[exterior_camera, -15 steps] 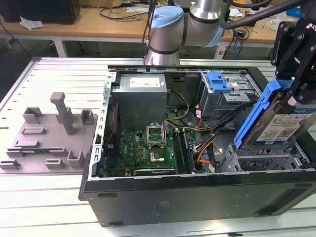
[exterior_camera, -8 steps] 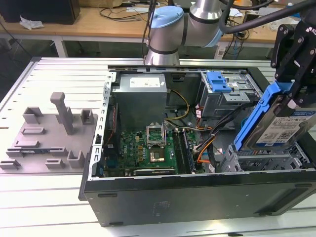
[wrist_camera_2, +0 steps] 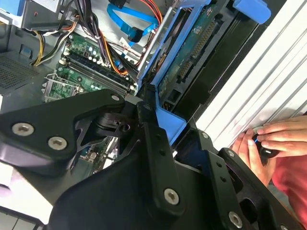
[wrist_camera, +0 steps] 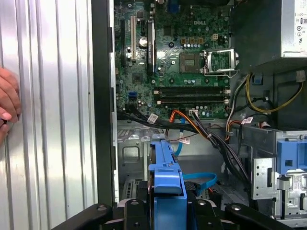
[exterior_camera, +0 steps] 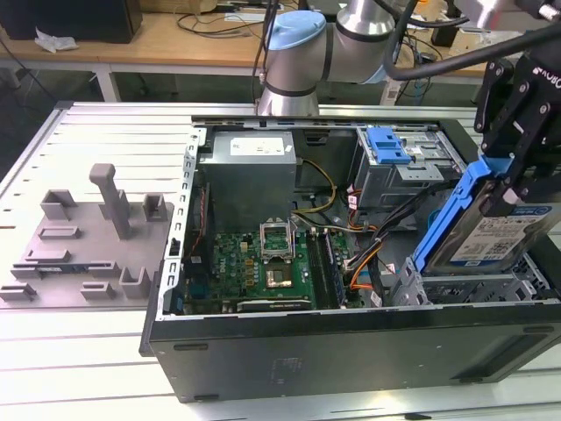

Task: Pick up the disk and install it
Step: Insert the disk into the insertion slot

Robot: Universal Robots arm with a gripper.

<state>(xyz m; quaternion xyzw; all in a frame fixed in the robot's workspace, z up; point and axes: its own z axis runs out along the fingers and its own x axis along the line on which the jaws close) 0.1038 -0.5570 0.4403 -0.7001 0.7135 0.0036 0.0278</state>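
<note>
The disk [exterior_camera: 502,235] is a silver drive with a white-and-blue label in a bright blue bracket [exterior_camera: 445,219]. It hangs tilted on edge over the metal drive cage [exterior_camera: 478,289] at the front corner of the open computer case, on the exterior view's right. My gripper [exterior_camera: 510,186] is shut on its upper end. The second wrist view shows the disk's green circuit side [wrist_camera_2: 195,53] and its blue bracket [wrist_camera_2: 169,120] between my black fingers [wrist_camera_2: 149,139]. The first wrist view shows the bracket edge [wrist_camera: 165,175] above the cage.
The open case [exterior_camera: 351,346] holds a motherboard [exterior_camera: 263,263], cables, a grey power supply box [exterior_camera: 250,175] and a ribbed blue clip [exterior_camera: 388,145] on the front bay. A grey fixture [exterior_camera: 96,237] lies on the slatted table. A person's hand [wrist_camera_2: 271,139] rests beside the case.
</note>
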